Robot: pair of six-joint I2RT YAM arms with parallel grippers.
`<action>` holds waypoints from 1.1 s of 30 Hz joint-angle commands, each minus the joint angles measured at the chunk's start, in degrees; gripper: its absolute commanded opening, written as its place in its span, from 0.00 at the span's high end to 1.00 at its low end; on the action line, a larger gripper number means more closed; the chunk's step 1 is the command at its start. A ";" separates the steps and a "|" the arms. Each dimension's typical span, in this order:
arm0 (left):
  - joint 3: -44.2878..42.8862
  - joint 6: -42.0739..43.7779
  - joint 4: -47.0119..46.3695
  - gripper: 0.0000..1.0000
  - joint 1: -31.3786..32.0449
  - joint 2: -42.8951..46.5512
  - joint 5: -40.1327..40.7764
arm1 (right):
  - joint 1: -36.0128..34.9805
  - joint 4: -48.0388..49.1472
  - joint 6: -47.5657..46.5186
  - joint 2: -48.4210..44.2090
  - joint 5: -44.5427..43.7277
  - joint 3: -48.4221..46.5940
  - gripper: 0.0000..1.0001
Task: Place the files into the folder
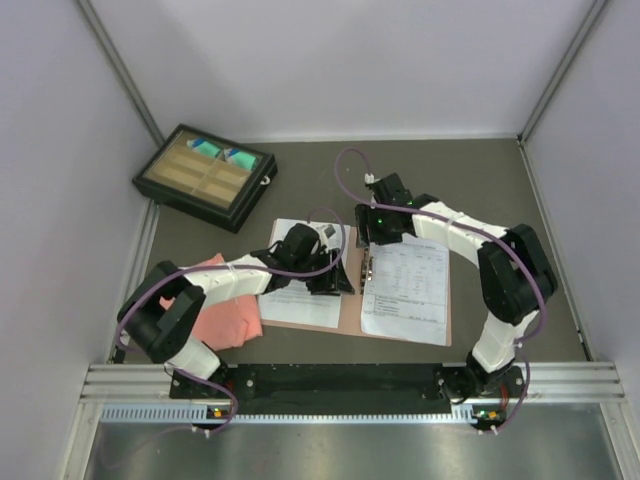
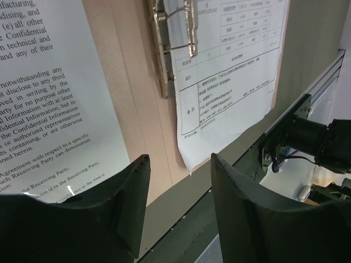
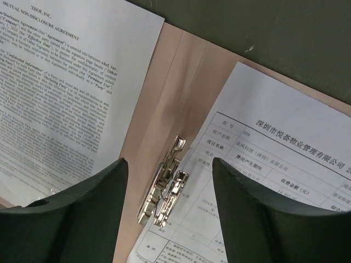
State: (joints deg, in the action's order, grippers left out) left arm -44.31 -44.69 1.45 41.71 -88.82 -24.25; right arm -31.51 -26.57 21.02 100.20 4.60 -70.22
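Closest to the lens, the dark curved fingers (image 2: pixel 104 213) of the left hand (image 2: pixel 178 164) stood spread with nothing between them, hanging over the bare middle strip of the folder. The right hand (image 3: pixel 170 164) was also spread and empty, poised above the folder's spine. Beneath everything, the grey-brown table (image 1: pixel 500 180) carried the scene. On it the tan folder (image 1: pixel 350 312) lay opened flat toward the table's near edge. Both files rested on it: the sheet of dense text (image 1: pixel 300 300) covered the left leaf and the sheet with the table-like layout (image 1: pixel 410 290) covered the right leaf, with a strip of bare folder showing between them. A salmon-pink folded cloth (image 1: pixel 225 312) lay on the table to the left of the text sheet, partly under the left arm (image 1: pixel 230 275). Whether it touched the sheet's edge or only lay beside it could not be told. A black compartmented box (image 1: pixel 205 177) sat well apart toward the far left corner, turned at an angle. Smallest, the metal clip (image 3: pixel 164 192) ran along the spine at the inner edge of the right-hand sheet; whether it pinned that sheet could not be told.
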 commanded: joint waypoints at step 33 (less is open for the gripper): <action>-0.86 2.15 3.47 0.41 -1.55 10.77 4.56 | -0.22 6.70 -0.89 7.82 10.07 -4.84 0.27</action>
State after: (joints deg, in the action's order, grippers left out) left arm -44.31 -43.51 5.17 40.47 -80.47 -19.88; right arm -31.46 -21.02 19.79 108.44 13.74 -73.23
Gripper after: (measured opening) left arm 0.587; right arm 0.748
